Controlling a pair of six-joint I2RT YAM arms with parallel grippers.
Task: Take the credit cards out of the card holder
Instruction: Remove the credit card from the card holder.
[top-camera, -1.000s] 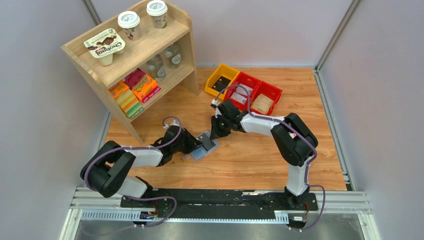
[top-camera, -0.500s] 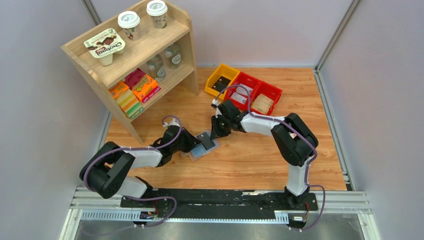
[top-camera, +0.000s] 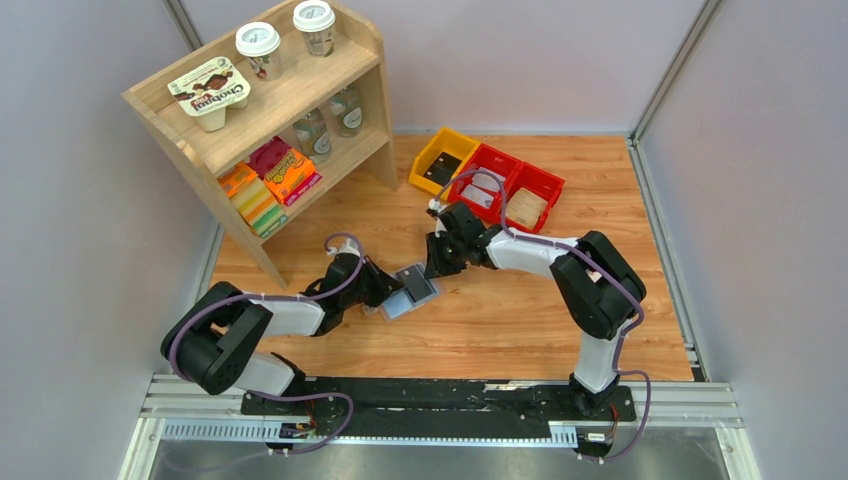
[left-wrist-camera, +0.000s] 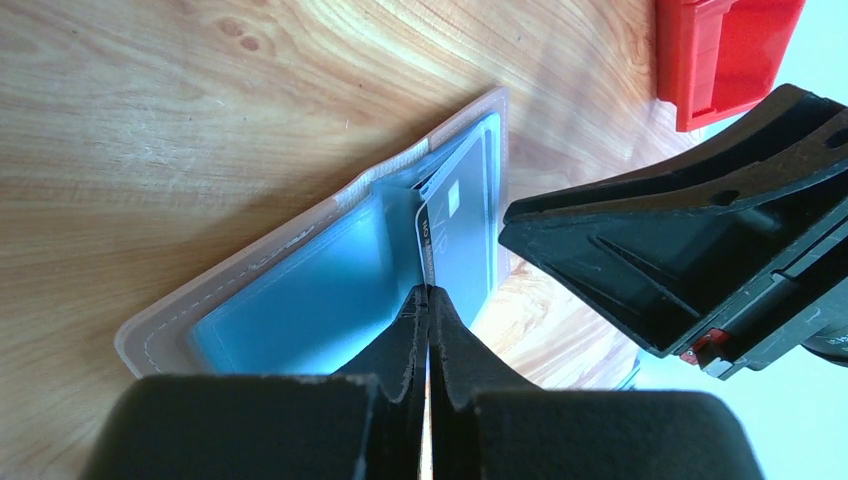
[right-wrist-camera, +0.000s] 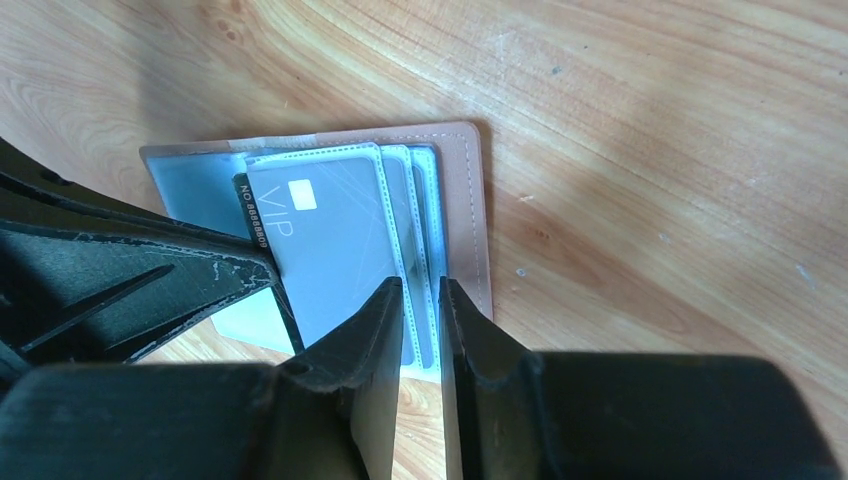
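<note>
Left gripper (left-wrist-camera: 428, 295) is clamped tight on the grey card (right-wrist-camera: 325, 240), its two tips meeting over the dark numbered edge that peeks out of the front pocket. Right gripper (right-wrist-camera: 421, 290) stands at the opposite side of the card holder (right-wrist-camera: 468, 200), jaws a narrow slit apart astride the stacked pocket leaves. Whether it really bites them or only rests on them is hard to tell from its own wrist view.

The card holder lies opened flat on the table (top-camera: 500, 330), about midway between the left and right edges and somewhat nearer the near edge than the far one. It is well apart from the bins (top-camera: 497, 152) by the far edge. Its long axis runs on a slant, from the table's near-left corner toward the far-right one, inside face up. The grey card sits in the panel toward the right arm, its long sides parallel to the fold. By that lie, I judge the pocket mouth to face the fold and the left arm. Two more pocket leaves are staggered behind the front one.

To do the step well, the left arm should draw the card straight back along the holder's length, low and level, so it neither bows nor snags the stitched pocket rim. The right gripper must pin the holder firmly enough that it does not trail after the card.
</note>
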